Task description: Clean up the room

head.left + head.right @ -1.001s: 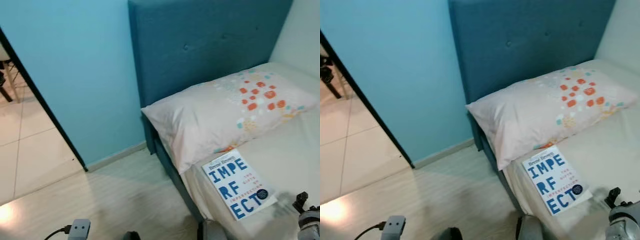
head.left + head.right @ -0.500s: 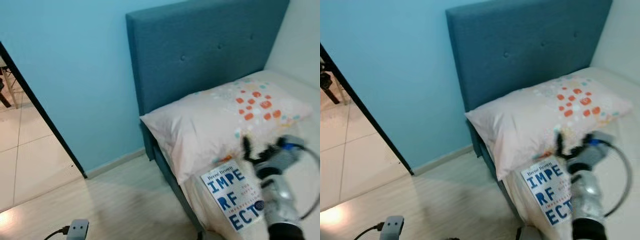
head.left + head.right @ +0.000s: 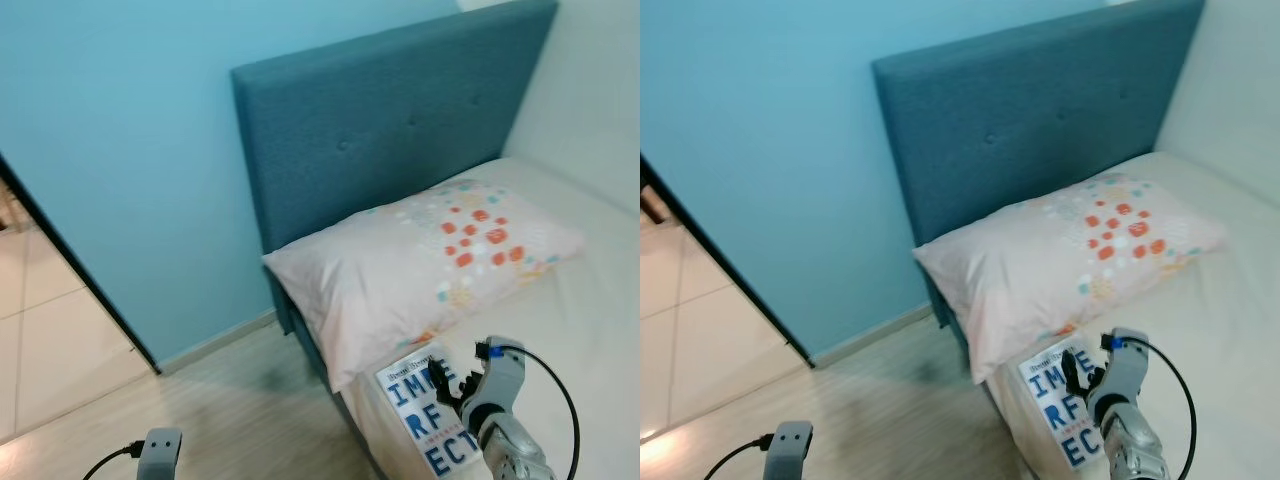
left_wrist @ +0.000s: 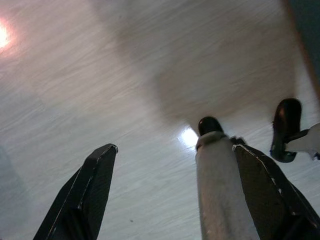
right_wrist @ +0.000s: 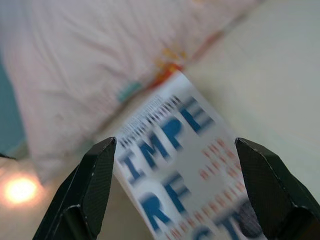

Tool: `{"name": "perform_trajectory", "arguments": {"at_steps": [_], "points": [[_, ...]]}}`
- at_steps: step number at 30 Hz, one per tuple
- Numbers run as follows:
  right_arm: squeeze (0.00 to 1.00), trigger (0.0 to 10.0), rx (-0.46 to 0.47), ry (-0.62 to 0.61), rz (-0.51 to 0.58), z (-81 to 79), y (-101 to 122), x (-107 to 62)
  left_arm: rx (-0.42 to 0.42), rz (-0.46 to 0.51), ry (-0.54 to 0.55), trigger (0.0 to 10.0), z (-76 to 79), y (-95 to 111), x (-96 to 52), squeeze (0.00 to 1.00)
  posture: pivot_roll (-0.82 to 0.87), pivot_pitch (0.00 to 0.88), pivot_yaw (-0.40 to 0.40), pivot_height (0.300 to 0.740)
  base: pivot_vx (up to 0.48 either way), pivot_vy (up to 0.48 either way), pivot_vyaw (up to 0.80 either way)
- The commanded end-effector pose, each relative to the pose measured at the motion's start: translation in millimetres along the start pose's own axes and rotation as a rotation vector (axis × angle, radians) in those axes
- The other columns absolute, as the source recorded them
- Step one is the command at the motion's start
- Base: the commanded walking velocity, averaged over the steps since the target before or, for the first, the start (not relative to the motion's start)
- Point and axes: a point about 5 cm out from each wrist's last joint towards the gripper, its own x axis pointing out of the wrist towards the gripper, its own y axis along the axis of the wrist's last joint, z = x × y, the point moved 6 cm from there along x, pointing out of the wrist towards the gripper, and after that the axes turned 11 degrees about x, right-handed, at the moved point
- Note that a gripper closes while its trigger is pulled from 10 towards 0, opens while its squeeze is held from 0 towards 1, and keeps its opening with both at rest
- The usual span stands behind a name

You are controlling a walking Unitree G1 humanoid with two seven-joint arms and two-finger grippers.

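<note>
A white book [image 3: 422, 418] with big blue letters lies on the cream bed sheet [image 3: 590, 330], just below the pillow [image 3: 420, 265]. My right gripper [image 3: 452, 382] hovers open right above the book, fingers pointing at its cover; the book [image 5: 185, 165] lies between the two black fingers [image 5: 90, 190] in the right wrist view. My left gripper [image 4: 175, 195] hangs low over the pale wood floor [image 4: 150, 65], open and holding nothing.
A teal headboard [image 3: 380, 140] stands against the light blue wall [image 3: 110, 150]. The pale wood floor [image 3: 240, 410] runs along the bed's left side. A dark door frame [image 3: 70, 270] opens at the left onto a tiled floor [image 3: 50, 340].
My right arm has risen from the lower edge of the picture and moved over the book. The camera has shifted, so the bed sits lower and further left.
</note>
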Motion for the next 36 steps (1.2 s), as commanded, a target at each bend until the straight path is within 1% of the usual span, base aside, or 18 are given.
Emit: {"name": "perform_trajectory", "arguments": {"at_steps": [1, 4, 5, 6, 7, 8, 9, 10, 11, 13, 14, 16, 18, 20, 21, 29, 34, 36], "points": [[0.0, 10.0, 0.003, -0.04, -0.082, 9.9, -26, -6.7, -0.005, -0.042, 0.0, 10.0, 1.9, -14, -1.7, 0.0, -0.1, 0.069, 0.052, 0.715, 0.0, 0.0, 0.0], [0.0, 10.0, -0.003, -0.164, -0.283, 40.3, -88, -33.9, -0.015, -0.077, 0.009, 10.0, 4.7, -20, -2.1, 0.0, -0.11, 0.065, 0.052, 0.73, -0.285, 0.0, 0.0], [0.0, 10.0, -0.003, -0.164, -0.283, 40.3, -88, -33.9, -0.015, -0.077, 0.009, 10.0, 4.7, -20, -2.1, 0.0, -0.11, 0.065, 0.052, 0.73, -0.48, 0.0, 0.0], [0.0, 10.0, 0.002, -0.202, -0.347, 47.6, -107, -44.5, -0.015, -0.082, 0.011, 10.0, 5.3, -22, -2.2, 0.0, -0.1, 0.063, 0.049, 0.73, -0.48, 0.0, 0.0], [0.0, 10.0, 0.002, -0.202, -0.347, 47.6, -107, -44.5, -0.015, -0.082, 0.011, 10.0, 5.3, -22, -2.2, 0.0, -0.1, 0.063, 0.049, 0.73, -0.48, 0.0, 0.0], [0.0, 10.0, 0.002, -0.237, -0.423, 54.1, -129, -58.3, -0.016, -0.084, 0.013, 10.0, 5.9, -22, -2.3, 0.0, -0.11, 0.059, 0.046, 0.73, -0.48, 0.0, 0.0], [0.0, 10.0, 0.002, -0.237, -0.423, 54.1, -129, -58.3, -0.016, -0.084, 0.013, 10.0, 5.9, -22, -2.3, 0.0, -0.11, 0.059, 0.046, 0.73, -0.48, 0.0, 0.0], [0.0, 10.0, -0.011, -0.26, -0.482, 58.7, -145, -70.1, -0.017, -0.085, 0.014, 10.0, 6.5, -22, -2.3, 0.0, -0.11, 0.056, 0.04, 0.73, -0.48, 0.0, 0.0], [0.0, 10.0, -0.011, -0.26, -0.482, 58.7, -145, -70.1, -0.017, -0.085, 0.014, 10.0, 6.5, -22, -2.3, 0.0, -0.11, 0.056, 0.04, 0.73, -0.48, 0.0, 0.0], [0.0, 10.0, -0.029, -0.273, -0.534, 61.7, -158, -79.5, -0.019, -0.086, 0.015, 10.0, 7.0, -23, -2.3, 0.0, -0.11, 0.056, 0.037, 0.73, -0.48, 0.0, 0.0], [0.0, 10.0, -0.073, -0.278, -0.604, 65.1, -173, -92.3, -0.024, -0.086, 0.02, 10.0, 7.4, -23, -2.3, 0.0, -0.09, 0.053, 0.019, 0.73, -0.48, 0.0, 0.0], [0.0, 10.0, -0.073, -0.278, -0.604, 65.1, -173, -92.3, -0.024, -0.086, 0.02, 10.0, 7.4, -23, -2.3, 0.0, -0.09, 0.053, 0.019, 0.73, -0.48, 0.0, 0.0], [0.0, 10.0, -0.144, -0.268, -0.679, 66.8, -186, -103.1, -0.028, -0.089, 0.027, 10.0, 7.9, -24, -2.4, 0.0, -0.09, 0.054, 0.011, 0.73, -0.48, 0.0, 0.0], [0.0, 10.0, -0.174, -0.259, -0.691, 65.6, -186, -102.4, -0.024, -0.092, 0.028, 10.0, 8.0, -25, -2.6, 0.0, -0.09, 0.055, 0.02, 0.73, -0.48, 0.0, 0.0], [0.0, 10.0, -0.216, -0.25, -0.68, 62.8, -178, -92.9, -0.016, -0.099, 0.028, 10.0, 7.9, -28, -3.3, 0.0, -0.09, 0.052, 0.023, 0.73, -0.48, 0.0, 0.0], [0.0, 10.0, -0.264, -0.248, -0.651, 60.1, -163, -79.3, -0.015, -0.102, 0.035, 10.0, 4.5, -29, -3.6, 0.0, -0.08, 0.051, 0.026, 0.73, -0.48, 0.0, 0.0], [0.0, 10.0, -0.281, -0.251, -0.664, 56.2, -170, -82.0, -0.015, -0.101, 0.041, 10.0, 1.6, -29, -3.7, 0.0, -0.07, 0.052, 0.027, 0.73, -0.48, 0.0, 0.0], [0.0, 10.0, -0.309, -0.262, -0.693, 56.6, -180, -90.2, -0.012, -0.1, 0.039, 10.0, 1.8, -29, -3.8, 0.0, -0.08, 0.055, 0.031, 0.73, -0.48, 0.0, -0.36]]}}
